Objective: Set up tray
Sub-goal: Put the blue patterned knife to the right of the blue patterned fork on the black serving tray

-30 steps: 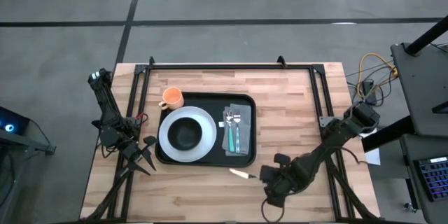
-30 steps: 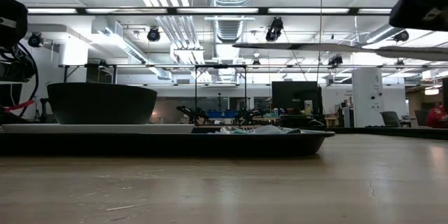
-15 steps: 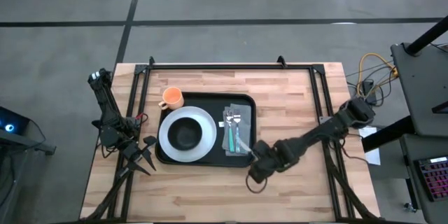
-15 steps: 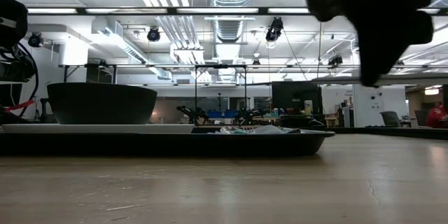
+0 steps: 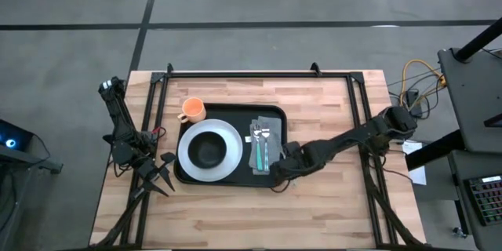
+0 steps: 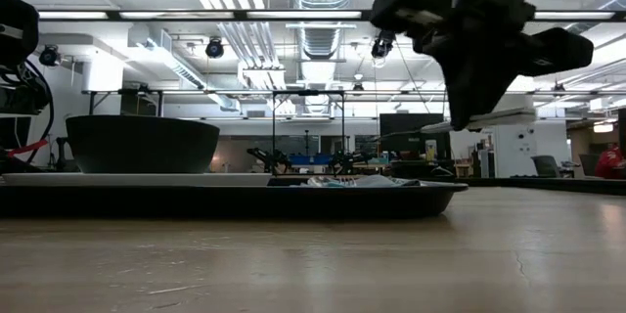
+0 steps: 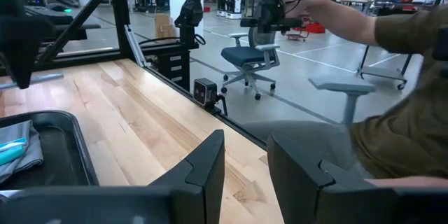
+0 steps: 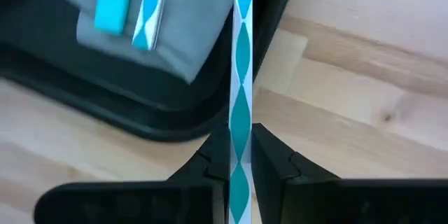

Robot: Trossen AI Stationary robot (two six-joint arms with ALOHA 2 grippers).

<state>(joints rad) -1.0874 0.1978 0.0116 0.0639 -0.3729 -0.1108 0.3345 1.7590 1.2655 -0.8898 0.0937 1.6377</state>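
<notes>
High view: the tray (image 5: 188, 110) lies centred on the counter (image 5: 329, 102), long axis across it. The right hand (image 5: 284, 169) hangs at the tray's near right corner, beside the grey napkin (image 5: 263, 150); the left hand (image 5: 161, 174) waits off the tray's left end.

Low view: the right hand (image 6: 469, 108) hovers above the tray's (image 6: 293, 199) right end.

Left wrist view: its fingers (image 7: 210, 164) stand apart, holding nothing.

Right wrist view: the right hand (image 8: 240, 164) pinches a teal-patterned utensil handle (image 8: 241, 98), pointing lengthwise over the rim toward the napkin (image 8: 168, 35).

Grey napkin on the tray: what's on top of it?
On the grey napkin lie a fork and spoon with teal-patterned handles. The right gripper covers its near corner, fingers holding a matching utensil; what's beneath can't be seen.
</notes>
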